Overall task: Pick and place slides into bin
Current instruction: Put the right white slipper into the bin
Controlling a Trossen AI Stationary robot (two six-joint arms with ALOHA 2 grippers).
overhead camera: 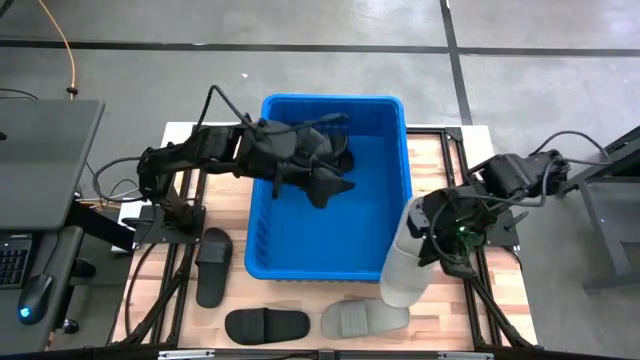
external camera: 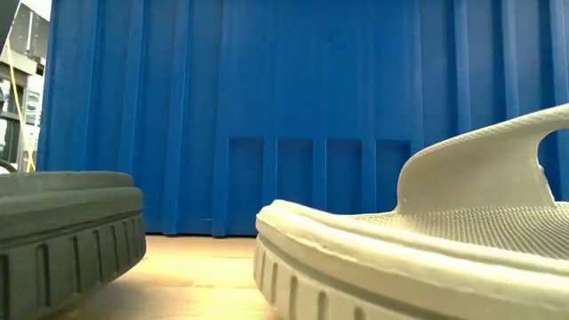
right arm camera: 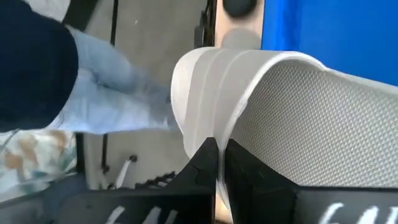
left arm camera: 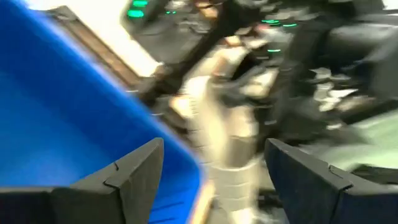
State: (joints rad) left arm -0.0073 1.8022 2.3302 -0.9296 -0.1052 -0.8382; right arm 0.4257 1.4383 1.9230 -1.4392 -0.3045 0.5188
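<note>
The blue bin (overhead camera: 330,240) stands mid-table. My left gripper (overhead camera: 332,188) hangs over the bin's inside, open and empty; its fingers also show in the left wrist view (left arm camera: 214,168). My right gripper (overhead camera: 437,237) is beside the bin's right wall near its near corner, shut on a light grey slide (overhead camera: 405,262) held up at a slant. A second light grey slide (overhead camera: 362,318) and two black slides (overhead camera: 265,325) (overhead camera: 213,265) lie sole down on the table at the near side. The lying grey slide also shows in the low view (external camera: 427,240). My right gripper pinches the light grey slide's wide ribbed strap (right arm camera: 208,106) at its edge between its two shut fingers (right arm camera: 239,168). The slide is held slanting, well above the table.
The bin's rim (overhead camera: 408,170) and right wall stand close beside the held slide. A person in jeans (right arm camera: 106,81) stands beyond the table's near side. A laptop and mouse (overhead camera: 30,290) sit on a stand to the left.
</note>
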